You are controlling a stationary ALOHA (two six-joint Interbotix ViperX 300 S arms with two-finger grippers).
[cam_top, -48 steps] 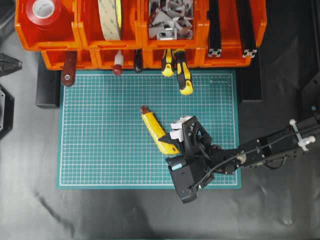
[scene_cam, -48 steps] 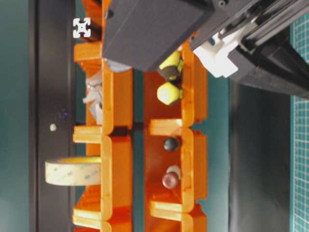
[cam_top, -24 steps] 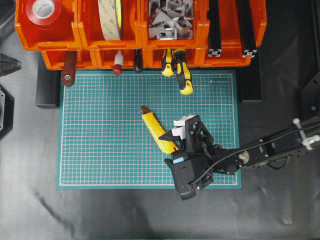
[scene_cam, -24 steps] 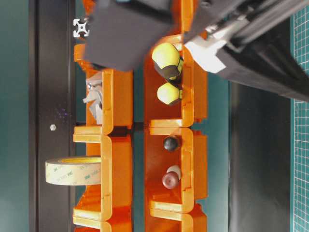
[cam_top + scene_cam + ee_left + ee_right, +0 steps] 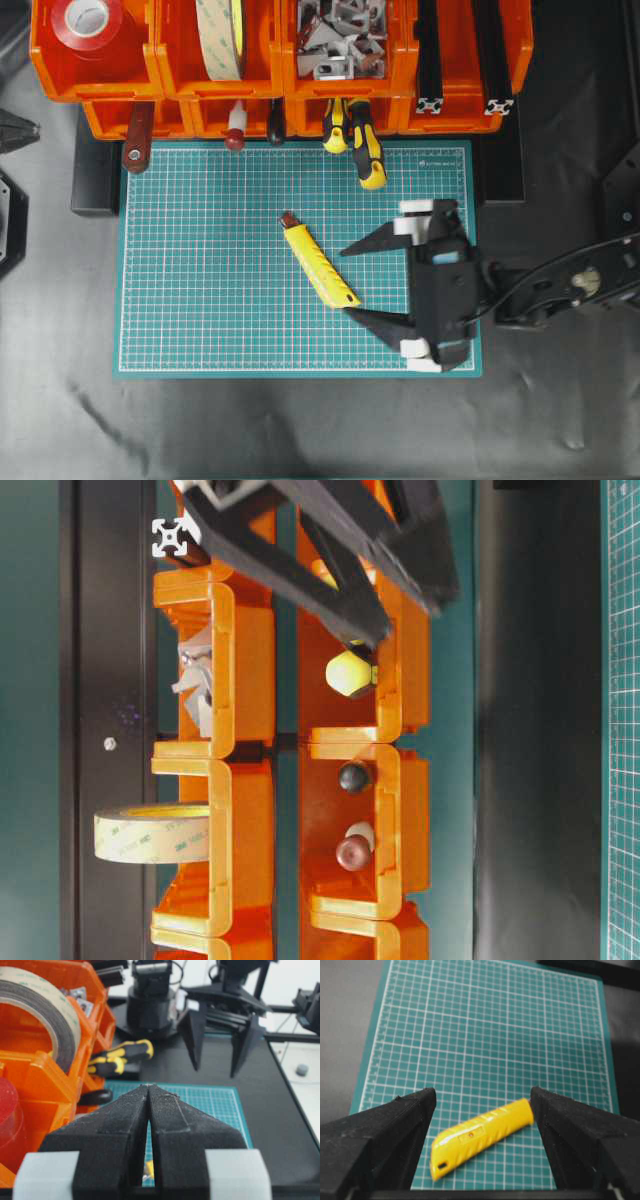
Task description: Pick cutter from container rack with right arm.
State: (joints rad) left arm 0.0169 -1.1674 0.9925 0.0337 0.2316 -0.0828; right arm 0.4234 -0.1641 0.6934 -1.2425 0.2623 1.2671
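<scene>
The yellow cutter (image 5: 318, 260) lies flat and slanted on the green mat (image 5: 200, 250), its dark tip pointing toward the orange container rack (image 5: 160, 70). My right gripper (image 5: 346, 281) is open wide, with one finger on each side of the cutter's rear end and not touching it. The right wrist view shows the cutter (image 5: 480, 1137) between the spread fingertips (image 5: 420, 1102). My left gripper (image 5: 149, 1086) is shut and empty, beside the rack (image 5: 40, 1085) at the left. From there the right gripper (image 5: 214, 1071) hangs above the mat.
Two yellow-and-black screwdrivers (image 5: 365, 150) stick out of a lower bin over the mat's far edge. A red-handled tool (image 5: 137, 140), a red tape roll (image 5: 88, 18), a pale tape roll (image 5: 220, 35), metal brackets (image 5: 340, 35) and black extrusions (image 5: 460, 50) fill the rack.
My right gripper has lifted up off the cutter's rear end and turned level, fingers still spread. The cutter stays where it lay.
</scene>
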